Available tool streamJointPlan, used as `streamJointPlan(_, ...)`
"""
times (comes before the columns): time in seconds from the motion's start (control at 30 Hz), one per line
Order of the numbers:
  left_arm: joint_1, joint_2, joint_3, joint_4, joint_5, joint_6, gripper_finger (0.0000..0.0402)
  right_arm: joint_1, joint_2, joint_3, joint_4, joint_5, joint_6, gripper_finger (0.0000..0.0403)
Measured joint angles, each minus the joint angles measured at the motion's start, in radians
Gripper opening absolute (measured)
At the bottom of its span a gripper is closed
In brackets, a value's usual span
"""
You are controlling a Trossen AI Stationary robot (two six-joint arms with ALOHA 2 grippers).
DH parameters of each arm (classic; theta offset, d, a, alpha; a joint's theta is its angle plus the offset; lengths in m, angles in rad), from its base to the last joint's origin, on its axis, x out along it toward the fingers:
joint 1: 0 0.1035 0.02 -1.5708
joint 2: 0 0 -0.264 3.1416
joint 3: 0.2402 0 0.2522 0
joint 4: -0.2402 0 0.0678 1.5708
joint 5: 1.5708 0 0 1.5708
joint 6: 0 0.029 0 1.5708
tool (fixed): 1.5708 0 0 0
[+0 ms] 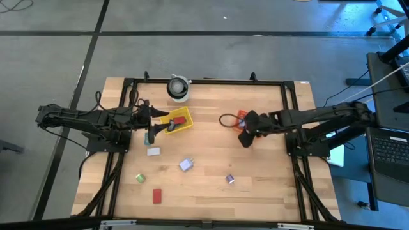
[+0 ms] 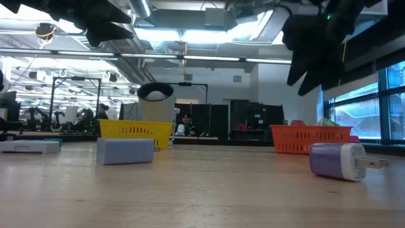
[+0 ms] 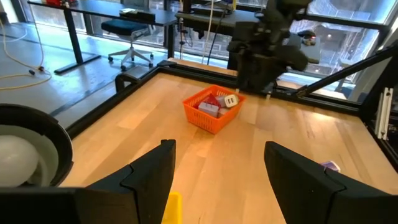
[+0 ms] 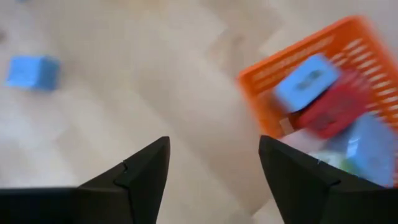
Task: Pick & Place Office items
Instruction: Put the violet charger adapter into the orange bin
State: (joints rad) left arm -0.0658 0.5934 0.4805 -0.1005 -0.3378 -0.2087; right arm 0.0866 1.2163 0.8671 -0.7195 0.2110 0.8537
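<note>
1. Left gripper (image 3: 214,171): fingers spread apart, nothing between; parked over the table's left-rear part, by the yellow basket (image 1: 178,121).
2. Right gripper (image 4: 211,168): fingers apart, empty; hovering just beside the orange basket (image 1: 241,119), on the front side, right-centre of table (image 1: 211,160).
3. Orange basket, per wrist views: holds several office items, incl. a blue block (image 4: 306,81), a red piece (image 4: 333,109) and a white plug-like piece (image 3: 231,100). Exact count: can't tell, blurred.
4. Loose items on the wood, high view: white flat block (image 1: 153,151) near left arm; lavender item (image 1: 186,165) mid-table; green bit (image 1: 139,178) front-left; red block (image 1: 157,195) near front edge; lavender adapter (image 1: 229,179) front-right of centre. All well apart from each other.
5. Low view: lavender block (image 2: 125,151) lying flat in front of yellow basket; lavender adapter w/ prongs on its side at right.
6. Rear edge: round white-and-dark object (image 1: 178,87), just behind yellow basket.
</note>
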Motion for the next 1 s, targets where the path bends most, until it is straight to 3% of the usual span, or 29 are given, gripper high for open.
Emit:
streamJointPlan(0.23, 0.0, 0.0, 0.0, 0.0, 0.0, -0.017, 0.0242, 0.188, 0.041, 0.006, 0.005, -0.051, 0.166, 0.0234)
streamJointPlan(0.47, 0.0, 0.0, 0.0, 0.011, 0.0, -0.017, 0.0242, 0.348, 0.203, 0.018, 0.125, -0.066, 0.333, 0.0233)
streamJointPlan(0.83, 0.0, 0.0, 0.0, 0.031, 0.042, -0.016, 0.0242, 0.444, 0.563, 0.446, -0.117, -0.045, 0.334, 0.0233)
streamJointPlan(1.0, 0.0, 0.0, 0.0, 0.03, 0.049, -0.014, 0.0242, 0.467, 0.655, 0.536, -0.193, -0.07, 0.395, 0.0233)
